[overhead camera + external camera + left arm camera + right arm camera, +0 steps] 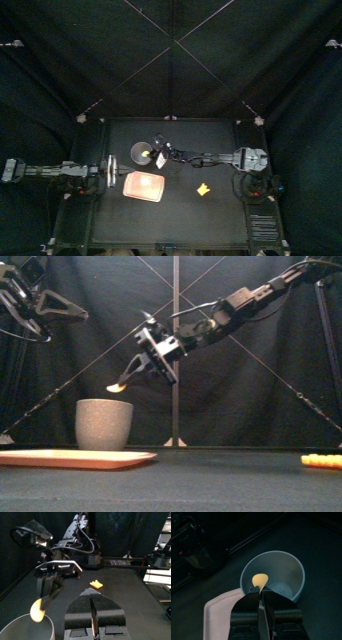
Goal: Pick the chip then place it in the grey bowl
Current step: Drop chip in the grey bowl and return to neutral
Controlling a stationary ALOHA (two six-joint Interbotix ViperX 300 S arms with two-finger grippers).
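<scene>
Right arm reaches in past the middle of the worktop [187,218]. Right claw [130,378] is up in the air, tilted down to the left. Its jaws are pinched tight on the chip [118,386], a pale yellow oval that sticks out past the fingertips.

The chip hangs above the cup [104,423], clear of the rim and not touching it. In the right wrist view I see it over the cup's open mouth, toward the near side. So the chip is not in the cup yet.

The cup stands upright at the back left of the worktop. The tray [74,458] lies flat just in front of it, nearer the front edge. I see nothing lying on the tray.

A yellow toy [203,189] sits on the worktop to the right of the tray, well apart from the cup.

Left arm rests at the left edge, away from all this. Left claw [92,596] has its jaws together, only a thin line between them, and nothing in them. It points across the worktop to the right, past the front of the cup.
</scene>
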